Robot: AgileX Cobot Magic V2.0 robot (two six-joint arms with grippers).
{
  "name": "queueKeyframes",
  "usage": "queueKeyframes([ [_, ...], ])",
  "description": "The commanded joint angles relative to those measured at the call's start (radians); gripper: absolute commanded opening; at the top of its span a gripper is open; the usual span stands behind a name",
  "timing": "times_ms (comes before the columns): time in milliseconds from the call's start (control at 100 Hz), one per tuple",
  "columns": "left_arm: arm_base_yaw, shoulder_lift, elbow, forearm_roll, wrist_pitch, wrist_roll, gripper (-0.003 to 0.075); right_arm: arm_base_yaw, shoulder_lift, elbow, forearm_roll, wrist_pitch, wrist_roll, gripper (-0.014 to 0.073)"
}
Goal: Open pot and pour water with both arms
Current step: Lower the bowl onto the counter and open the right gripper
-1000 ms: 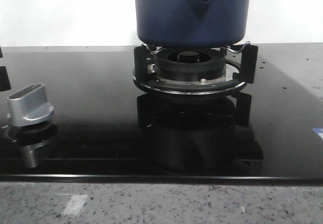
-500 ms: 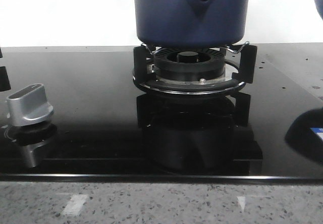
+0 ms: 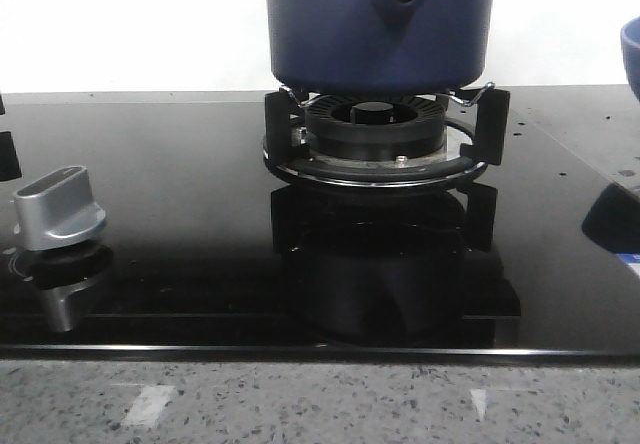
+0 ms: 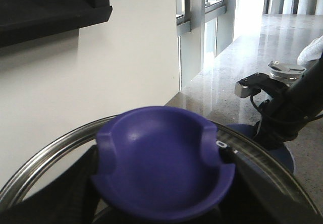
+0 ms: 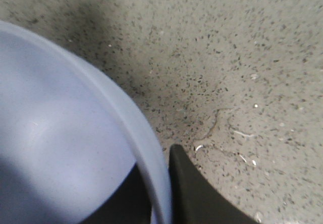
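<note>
The dark navy pot (image 3: 380, 24) stands on the burner's black supports, its top cut off by the front view. In the left wrist view my left gripper (image 4: 164, 196) is shut on the purple-blue knob (image 4: 161, 153) of the glass lid, whose steel rim (image 4: 40, 158) rings it. I cannot tell whether the lid rests on the pot. My right gripper (image 5: 159, 193) is shut on the rim of a lighter blue bowl (image 5: 50, 148), one finger inside and one outside. The bowl shows at the right edge of the front view (image 3: 632, 59), held above the counter.
The gas burner (image 3: 375, 129) sits on a black glass hob (image 3: 180, 204). A silver control knob (image 3: 60, 209) is at the front left. Speckled stone counter (image 3: 320, 404) runs along the front and to the right. My right arm (image 4: 290, 103) shows in the left wrist view.
The blue bowl has come into the front view at the right edge and moved lower. Its dark reflection on the hob has shifted. The pot has not moved.
</note>
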Motion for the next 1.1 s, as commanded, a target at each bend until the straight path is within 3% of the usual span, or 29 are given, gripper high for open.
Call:
queueKeyframes([
  [0,-0.009,-0.047,-0.034,-0.083,0.011,-0.003,0.0302,-0.008,-0.010,-0.023,0.014,-0.054,-0.015,-0.0067],
  [170,-0.009,-0.047,-0.034,-0.083,0.011,-0.003,0.0302,-0.008,0.002,-0.023,0.022,-0.056,-0.028,-0.0042],
  [390,-0.009,-0.047,-0.034,-0.083,0.011,-0.003,0.0302,-0.008,0.004,-0.023,0.023,-0.058,-0.028,0.0255],
  [480,-0.009,-0.047,-0.034,-0.083,0.011,-0.003,0.0302,-0.008,0.004,-0.025,0.023,-0.058,-0.028,0.0303],
  [780,-0.009,-0.039,-0.034,-0.081,0.011,-0.003,0.0302,-0.008,-0.079,-0.189,0.021,0.042,-0.028,0.0325],
  [1090,-0.009,0.040,-0.034,-0.088,0.052,-0.003,0.0302,0.008,-0.207,-0.235,0.154,0.105,-0.059,0.0324],
])
